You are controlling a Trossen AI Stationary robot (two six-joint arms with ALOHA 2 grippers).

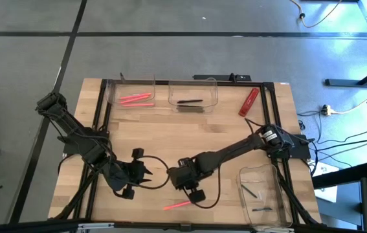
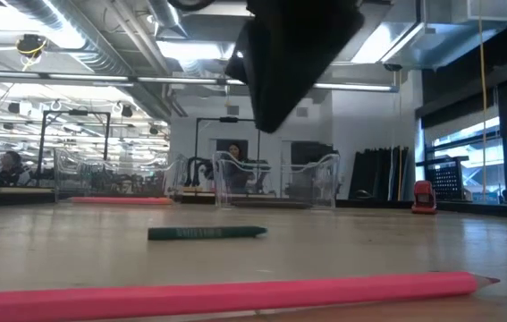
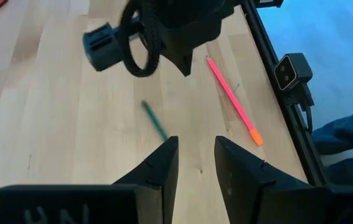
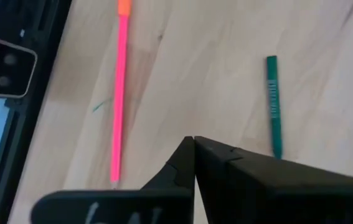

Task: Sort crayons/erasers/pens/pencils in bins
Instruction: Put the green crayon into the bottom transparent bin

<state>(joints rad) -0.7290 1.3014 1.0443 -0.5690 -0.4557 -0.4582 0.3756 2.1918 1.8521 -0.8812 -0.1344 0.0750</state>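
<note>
My left gripper (image 1: 145,171) hovers high near the table's front, left of centre, open by a narrow gap (image 3: 196,155) and empty. My right gripper (image 1: 178,176) hangs just to its right, shut and empty (image 4: 193,146), raised above the wood (image 2: 293,63). A green crayon (image 3: 154,120) lies flat on the table between them (image 4: 274,106) (image 2: 207,233). A pink pencil (image 1: 177,205) lies flat near the front edge (image 4: 119,93). One black pen (image 1: 189,101) lies in the far middle bin (image 1: 193,84).
The far left bin (image 1: 131,87) holds pink pencils (image 1: 135,99). A near right bin (image 1: 264,194) holds short dark sticks. A red object (image 1: 248,101) lies at the far right. A small camera (image 3: 291,70) sits at the front edge. People sit in the room beyond.
</note>
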